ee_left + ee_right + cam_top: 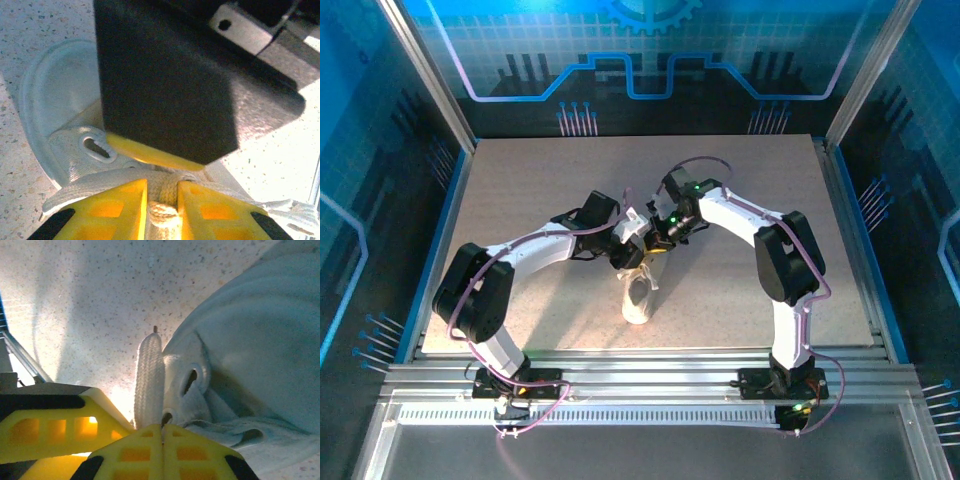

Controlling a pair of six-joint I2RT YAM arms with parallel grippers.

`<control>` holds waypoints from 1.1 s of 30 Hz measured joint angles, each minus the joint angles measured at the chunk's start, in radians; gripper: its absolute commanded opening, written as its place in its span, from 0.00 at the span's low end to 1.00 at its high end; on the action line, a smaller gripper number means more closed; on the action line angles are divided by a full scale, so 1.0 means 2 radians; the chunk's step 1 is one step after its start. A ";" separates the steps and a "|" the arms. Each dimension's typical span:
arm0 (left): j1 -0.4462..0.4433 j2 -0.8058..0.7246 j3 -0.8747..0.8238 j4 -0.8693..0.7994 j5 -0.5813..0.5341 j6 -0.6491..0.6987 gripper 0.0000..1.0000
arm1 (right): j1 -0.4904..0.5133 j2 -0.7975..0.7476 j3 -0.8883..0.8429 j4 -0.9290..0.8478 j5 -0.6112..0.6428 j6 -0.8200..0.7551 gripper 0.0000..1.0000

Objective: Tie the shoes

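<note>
Blue-lit panels wall in a speckled table (520,200), and the shoe (639,300) sits near its middle, lying lengthwise from near to far between the two arms. Both grippers meet over the shoe's far end: the left gripper (633,226) comes in from the left and the right gripper (663,230) from the right, almost touching. In the left wrist view the left gripper (162,187) has its yellow fingers slightly apart, clamped on a lace (162,212) just above an eyelet. The right gripper (162,432) has its fingers pressed together, with a lace loop (149,375) standing at their tips beside the shoe (250,340). I cannot tell whether that loop is pinched.
</note>
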 measured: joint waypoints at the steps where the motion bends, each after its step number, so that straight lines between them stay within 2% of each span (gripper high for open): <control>1: 0.000 0.000 0.000 0.000 0.000 0.000 0.24 | 0.000 -0.002 0.000 0.000 0.006 -0.003 0.00; 16: 0.000 0.000 -0.007 0.004 0.000 -0.013 0.24 | -0.041 -0.033 0.002 -0.014 0.046 -0.042 0.00; 17: 0.000 0.000 -0.007 0.004 0.000 -0.013 0.24 | -0.041 -0.033 0.003 -0.015 0.047 -0.044 0.04; 19: 0.000 0.000 -0.007 0.007 0.000 -0.013 0.32 | -0.042 -0.032 0.009 -0.023 0.049 -0.048 0.24; 22: 0.000 -0.005 -0.010 0.010 0.000 -0.014 0.44 | -0.043 -0.031 0.018 -0.028 0.053 -0.056 0.40; 24: 0.000 -0.018 -0.013 0.010 0.000 -0.010 0.48 | -0.044 -0.034 0.018 -0.028 0.054 -0.061 0.44; 27: 0.009 -0.048 -0.013 0.011 0.008 -0.007 0.50 | -0.046 -0.051 0.009 -0.029 0.060 -0.066 0.45; 33: 0.053 -0.102 -0.026 0.020 0.026 0.030 0.51 | -0.044 -0.147 -0.058 -0.016 0.055 -0.072 0.48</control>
